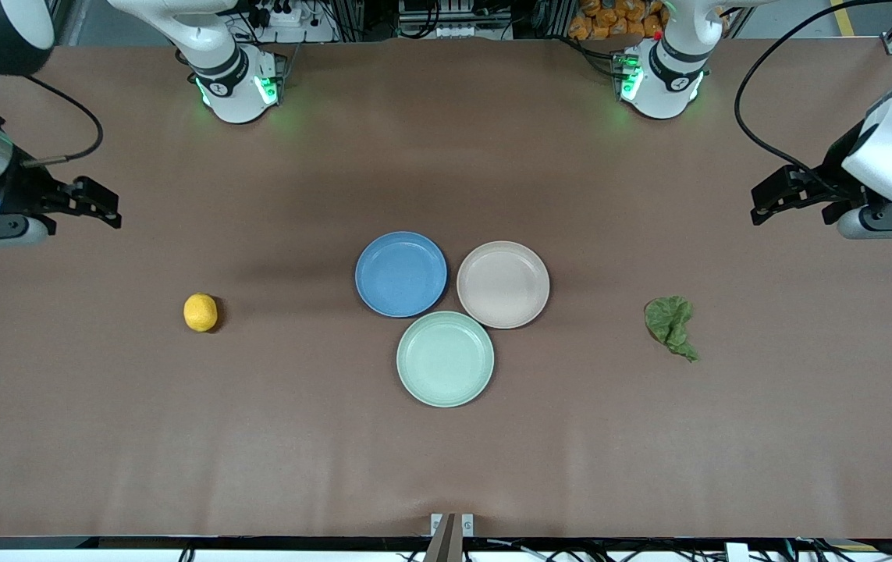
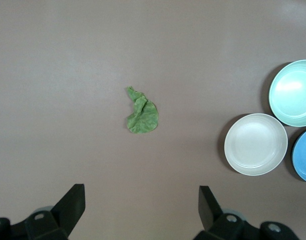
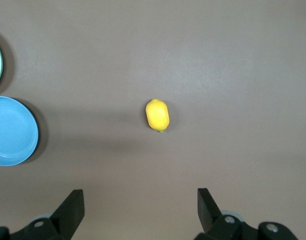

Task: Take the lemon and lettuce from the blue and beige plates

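Both arms wait raised at the table ends, left end effector [image 2: 141,210] and right end effector [image 3: 140,210] apparently spread apart.

No text, label, brand, number or sign is being shown legibly on anything here; the small markings, possibly print, at the table's near edge cannot be read.

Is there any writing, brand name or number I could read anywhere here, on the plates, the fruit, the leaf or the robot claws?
None: no readable text shows in any view.
The blue plate, beige plate and mint-green plate are plain.
The lemon and lettuce bear no label.
The left claw and right claw, both open over bare table, show no marking.
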You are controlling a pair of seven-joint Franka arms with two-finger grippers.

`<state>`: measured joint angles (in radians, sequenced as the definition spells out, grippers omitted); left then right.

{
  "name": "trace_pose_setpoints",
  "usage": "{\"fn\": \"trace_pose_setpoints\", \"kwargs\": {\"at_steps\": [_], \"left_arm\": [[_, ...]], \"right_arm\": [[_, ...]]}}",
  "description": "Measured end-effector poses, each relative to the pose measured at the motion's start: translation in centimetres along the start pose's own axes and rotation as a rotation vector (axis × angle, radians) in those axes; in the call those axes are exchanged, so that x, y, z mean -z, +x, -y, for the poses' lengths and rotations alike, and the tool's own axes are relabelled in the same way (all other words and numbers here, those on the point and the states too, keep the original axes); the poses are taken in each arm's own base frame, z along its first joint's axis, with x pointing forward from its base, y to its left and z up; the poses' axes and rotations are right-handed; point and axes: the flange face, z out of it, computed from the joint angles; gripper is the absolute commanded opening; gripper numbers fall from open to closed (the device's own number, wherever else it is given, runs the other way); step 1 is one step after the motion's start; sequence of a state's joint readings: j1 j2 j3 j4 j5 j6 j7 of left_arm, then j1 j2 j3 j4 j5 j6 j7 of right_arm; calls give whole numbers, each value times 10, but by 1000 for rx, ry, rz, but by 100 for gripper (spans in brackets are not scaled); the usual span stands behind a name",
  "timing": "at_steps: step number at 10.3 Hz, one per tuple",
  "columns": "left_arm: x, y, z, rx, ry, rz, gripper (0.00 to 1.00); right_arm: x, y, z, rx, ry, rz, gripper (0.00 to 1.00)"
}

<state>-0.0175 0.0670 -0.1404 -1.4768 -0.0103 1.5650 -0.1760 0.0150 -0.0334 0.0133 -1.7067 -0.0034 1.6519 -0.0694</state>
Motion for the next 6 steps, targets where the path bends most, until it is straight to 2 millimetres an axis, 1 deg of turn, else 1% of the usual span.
{"fn": "trace_pose_setpoints", "kwargs": {"at_steps": [3, 6], "left_arm": [[0, 0, 3, 4, 0, 0, 100], [0, 1, 5, 7, 0, 0, 100]], "right_arm": [[27, 0, -1, -2, -2, -28, 100], [50, -4, -3, -7, -1, -3, 100]]}}
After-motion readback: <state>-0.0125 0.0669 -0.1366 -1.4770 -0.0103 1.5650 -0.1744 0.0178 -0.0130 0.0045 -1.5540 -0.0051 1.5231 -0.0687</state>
